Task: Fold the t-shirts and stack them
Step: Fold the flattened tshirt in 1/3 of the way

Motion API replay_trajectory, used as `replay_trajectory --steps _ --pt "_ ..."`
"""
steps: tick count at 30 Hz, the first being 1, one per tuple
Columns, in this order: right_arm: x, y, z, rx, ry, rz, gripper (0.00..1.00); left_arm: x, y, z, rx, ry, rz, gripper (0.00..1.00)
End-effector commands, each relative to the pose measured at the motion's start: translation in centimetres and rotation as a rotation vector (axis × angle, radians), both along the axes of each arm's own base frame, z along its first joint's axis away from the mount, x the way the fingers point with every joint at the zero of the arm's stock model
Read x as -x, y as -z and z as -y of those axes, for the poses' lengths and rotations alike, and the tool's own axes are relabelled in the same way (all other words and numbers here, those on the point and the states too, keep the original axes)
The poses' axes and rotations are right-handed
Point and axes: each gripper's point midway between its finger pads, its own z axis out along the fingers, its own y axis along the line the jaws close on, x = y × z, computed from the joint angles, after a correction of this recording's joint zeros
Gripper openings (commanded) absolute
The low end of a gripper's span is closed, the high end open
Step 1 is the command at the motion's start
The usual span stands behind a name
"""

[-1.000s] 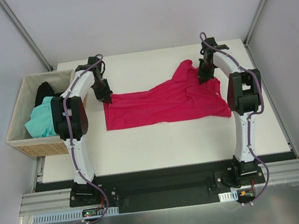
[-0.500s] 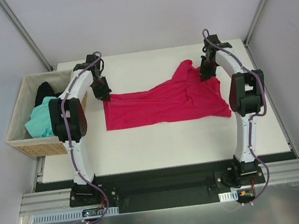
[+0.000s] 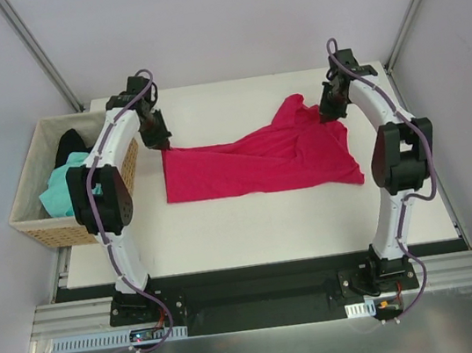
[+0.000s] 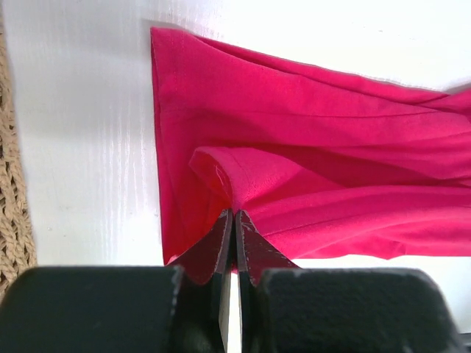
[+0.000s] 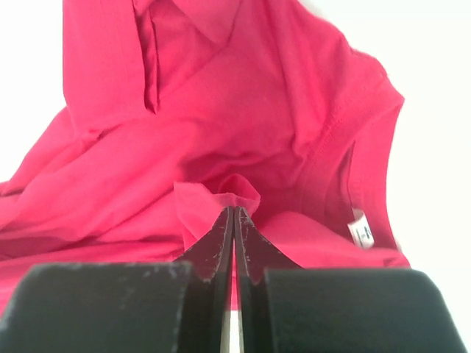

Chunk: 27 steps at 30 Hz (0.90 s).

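Crimson cloth is filling most of both wrist views. The crimson shirt (image 3: 260, 159) is running off the right edge of the left wrist view and off the left and upper edges of the right one, so neither is showing its whole outline. From above, each wrist is covering its own fingertips, so the grips are hard to make out there. In the basket (image 3: 56, 232) the teal shirt (image 3: 61, 192) and the black shirt (image 3: 69, 145) are showing only in part. They are bunched together, and the left arm is crossing over the basket's right wall. How they are lying underneath cannot be told.

The crimson shirt is lying spread but rumpled across the far half of the table (image 3: 252, 227), just right of the basket and not touching it. The left gripper (image 4: 234, 215) is pressing its jaws together on a small raised fold at the shirt's far left corner, and the cloth is peaking up into the fingertips. The right gripper (image 5: 233, 212) is likewise pinching a little tuft at the shirt's far right side, near a stitched opening where a white label (image 5: 360, 232) is showing. Between the two grippers the cloth is wrinkling in long folds. One part is bulging toward the far edge of the table, just left of the right gripper.
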Motion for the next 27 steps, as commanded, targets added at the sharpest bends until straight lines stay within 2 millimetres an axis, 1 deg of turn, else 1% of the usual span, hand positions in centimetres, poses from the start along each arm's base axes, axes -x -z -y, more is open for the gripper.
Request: replay_trajectory --steps 1,3,4,6,7,11,16,22,23,27 --pt "0.9 -3.8 0.5 0.013 0.010 0.100 0.01 0.5 -3.1 -0.2 -0.009 0.007 0.078 0.00" --pt "1.4 -4.1 0.7 0.017 0.013 0.114 0.01 0.8 -3.2 -0.4 -0.013 0.008 0.077 0.00" --pt "2.1 -4.5 0.8 0.017 0.017 0.132 0.01 0.9 -3.2 -0.4 -0.013 0.007 0.077 0.00" --pt "2.4 -5.1 1.6 0.052 0.048 0.175 0.01 1.3 -3.2 -0.5 -0.016 0.007 0.076 0.00" --pt "3.2 -5.4 1.8 0.055 0.055 0.188 0.01 1.4 -3.2 -0.4 -0.016 0.007 0.076 0.00" --pt "4.1 -6.7 2.4 0.073 0.080 0.248 0.01 2.1 -3.3 -0.6 -0.016 0.002 0.079 0.00" --pt "3.8 -8.9 2.8 0.089 0.078 0.316 0.01 2.4 -3.6 -0.8 -0.018 -0.005 0.086 0.00" --pt "3.2 -12.3 3.4 0.124 0.076 0.395 0.01 2.4 -5.2 -1.1 -0.024 -0.017 0.147 0.00" --pt "3.2 -13.6 3.5 0.129 0.075 0.425 0.01 2.4 -5.9 -1.1 -0.024 -0.018 0.167 0.00" --pt "3.3 -15.4 4.0 0.153 0.079 0.470 0.01 2.4 -7.1 -1.2 -0.025 -0.021 0.200 0.00"
